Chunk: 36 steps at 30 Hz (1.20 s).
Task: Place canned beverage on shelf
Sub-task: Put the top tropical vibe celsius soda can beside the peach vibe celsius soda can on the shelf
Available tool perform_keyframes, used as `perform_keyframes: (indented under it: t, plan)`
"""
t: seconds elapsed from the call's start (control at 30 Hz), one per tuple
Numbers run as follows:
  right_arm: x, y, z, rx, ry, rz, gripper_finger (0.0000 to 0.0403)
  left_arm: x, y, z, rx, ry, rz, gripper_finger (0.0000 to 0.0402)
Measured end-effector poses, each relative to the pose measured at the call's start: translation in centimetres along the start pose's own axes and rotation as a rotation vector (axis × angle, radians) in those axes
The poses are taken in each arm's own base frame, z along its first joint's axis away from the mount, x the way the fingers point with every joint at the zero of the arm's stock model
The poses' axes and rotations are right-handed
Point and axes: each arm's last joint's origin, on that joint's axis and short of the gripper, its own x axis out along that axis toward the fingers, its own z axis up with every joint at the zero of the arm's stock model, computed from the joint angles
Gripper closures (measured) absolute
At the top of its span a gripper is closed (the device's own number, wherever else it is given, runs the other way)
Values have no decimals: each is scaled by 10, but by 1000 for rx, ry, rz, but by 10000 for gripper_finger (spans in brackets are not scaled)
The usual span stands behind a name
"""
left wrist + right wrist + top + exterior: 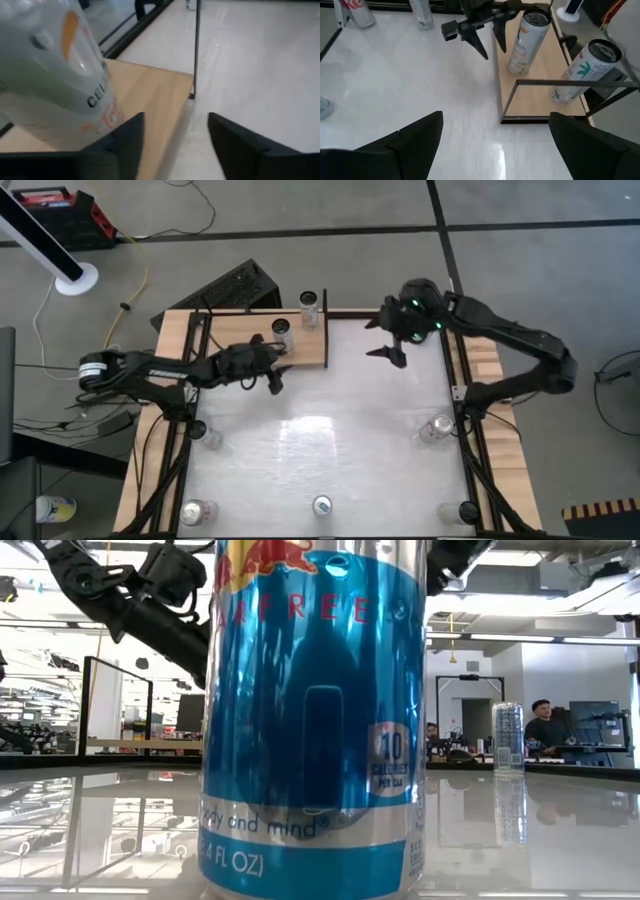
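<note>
Here, nearest my low camera, one blue can (312,720) stands on the tabletop (330,430). Farther off, two upright cans occupy the shelf (250,340): one (526,42) just beside the left gripper (272,370), fingers apart and holding nothing, another (582,70) at the far edge. The right gripper (390,345) hovers wide open, empty, farther from them.

I see a grey concrete floor (300,210) crossed by dark seams, and beyond the table bright ceiling strip lights (520,637) over office desks.
</note>
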Motion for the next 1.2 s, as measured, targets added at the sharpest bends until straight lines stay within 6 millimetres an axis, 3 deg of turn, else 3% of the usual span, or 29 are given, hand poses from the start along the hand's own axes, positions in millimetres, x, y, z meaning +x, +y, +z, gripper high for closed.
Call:
perform_keyframes:
  t: [0.23, 0.53, 1.2]
  plan:
    - [-2, 11, -30, -15, -60, -22, 14, 3, 19, -3, 0, 13, 8, 387]
    - [-2, 13, -37, 7, -61, -32, 14, 4, 49, -7, -69, 11, -37, 401]
    - [-2, 11, -33, -9, -99, -62, 14, 2, 74, -9, -103, -1, 57, 401]
